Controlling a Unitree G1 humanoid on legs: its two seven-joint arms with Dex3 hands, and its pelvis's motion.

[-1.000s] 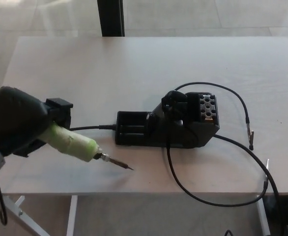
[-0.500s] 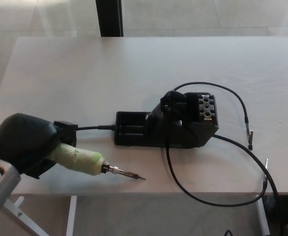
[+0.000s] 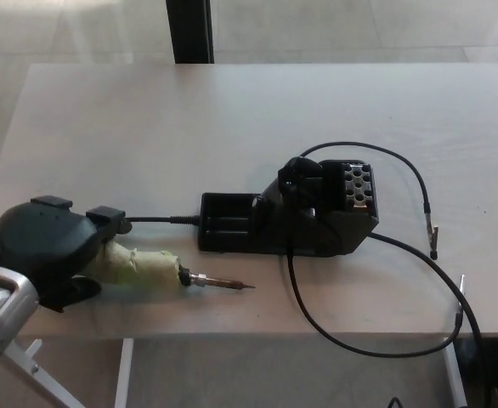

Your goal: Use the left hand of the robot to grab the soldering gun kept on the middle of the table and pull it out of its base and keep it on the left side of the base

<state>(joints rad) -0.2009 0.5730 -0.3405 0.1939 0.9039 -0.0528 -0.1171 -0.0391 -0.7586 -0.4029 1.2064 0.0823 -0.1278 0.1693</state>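
The soldering gun (image 3: 160, 270), with a pale green handle and a metal tip pointing right, lies low on the table (image 3: 232, 119) to the left of its black base (image 3: 296, 212). My left hand (image 3: 41, 251) is opening at the handle's rear end, near the table's front left edge. A black cord runs from under the hand to the base's left end. My right hand does not show.
A long black cable (image 3: 376, 336) loops off the front edge of the table and back up on the right. A thinner lead (image 3: 415, 174) arcs from the base to a small clip at the right. A dark post (image 3: 189, 30) stands behind the table.
My left hand has dropped toward the table with the soldering gun, and the gun has levelled out, with its tip now flat and pointing right.
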